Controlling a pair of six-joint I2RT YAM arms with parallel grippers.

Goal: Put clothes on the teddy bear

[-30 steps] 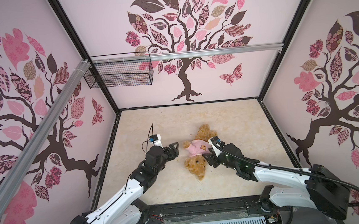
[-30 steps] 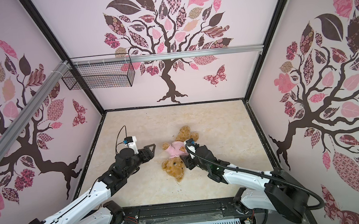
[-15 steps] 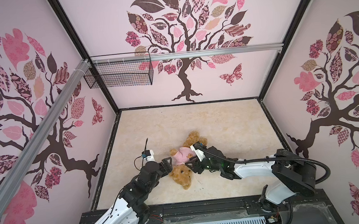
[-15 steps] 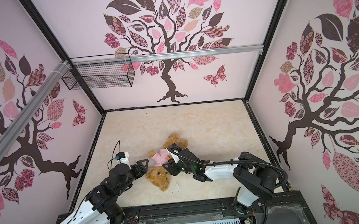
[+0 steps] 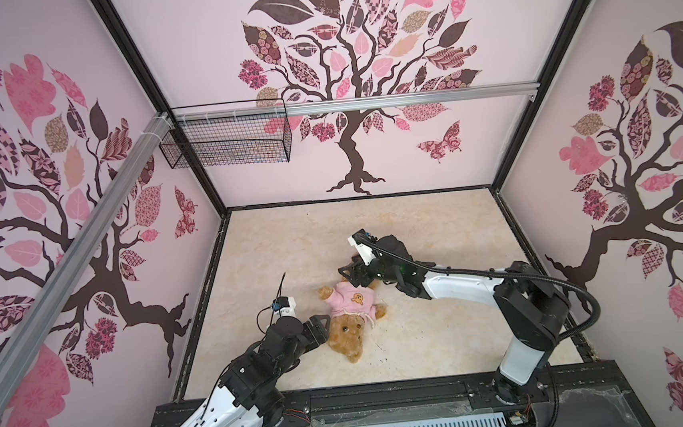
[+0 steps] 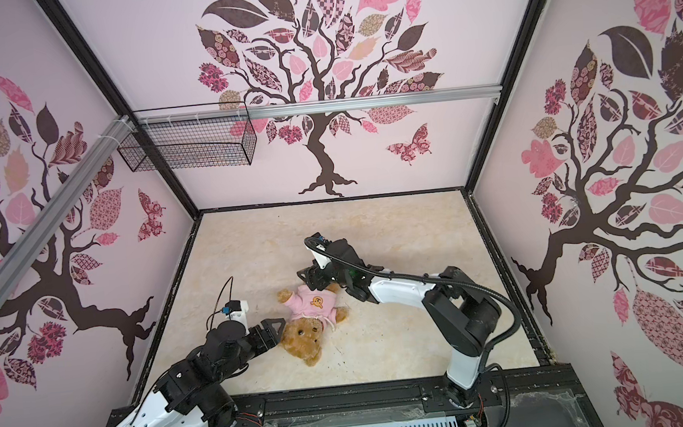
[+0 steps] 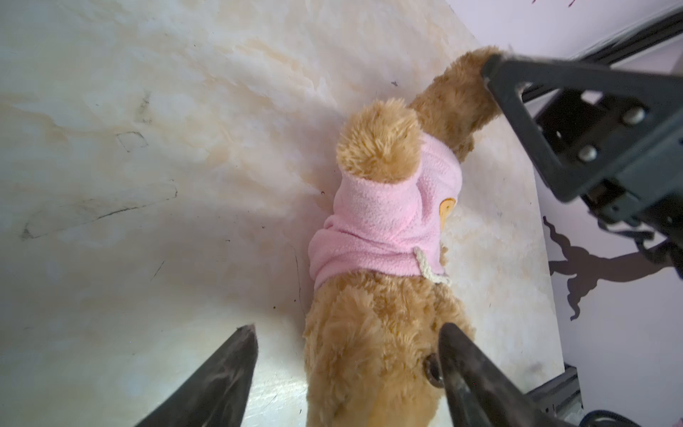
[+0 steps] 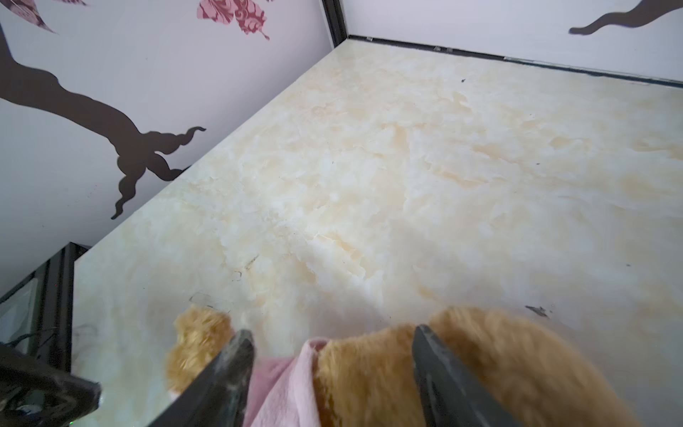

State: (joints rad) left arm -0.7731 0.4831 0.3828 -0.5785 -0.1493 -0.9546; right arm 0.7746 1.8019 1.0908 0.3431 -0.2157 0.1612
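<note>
Shaggy golden-brown plush teddy bear [image 5: 344, 337] lies face-up at the front-middle of the cream marbled surface [image 5: 424, 233], wearing a small pink fleece shirt [image 5: 349, 303]. Left end effector [image 7: 347, 331]: we see jaws apart, straddling its head. Right end effector [image 8: 332, 330]: jaws apart over the shirt hem and legs.

Top views high, looking down; wrist views close on teddy bear [image 7: 373, 332].

teddy bear [image 5: 345, 337]: shaggy plush, matt. Shirt [image 5: 344, 302]: pink fleece cloth, nubby; cream cord [image 7: 424, 267]. Desk [image 5: 437, 232]: smooth marble-look, low sheen, few scuffs. Wire basket [image 5: 226, 148], 11 o'clock from bear: black metal mesh. Rail [image 5: 406, 100]: bare metal, satin. Left pincer [image 7: 347, 329] fingers [image 7: 221, 377]: matt black, tips scuffed grey.
</note>
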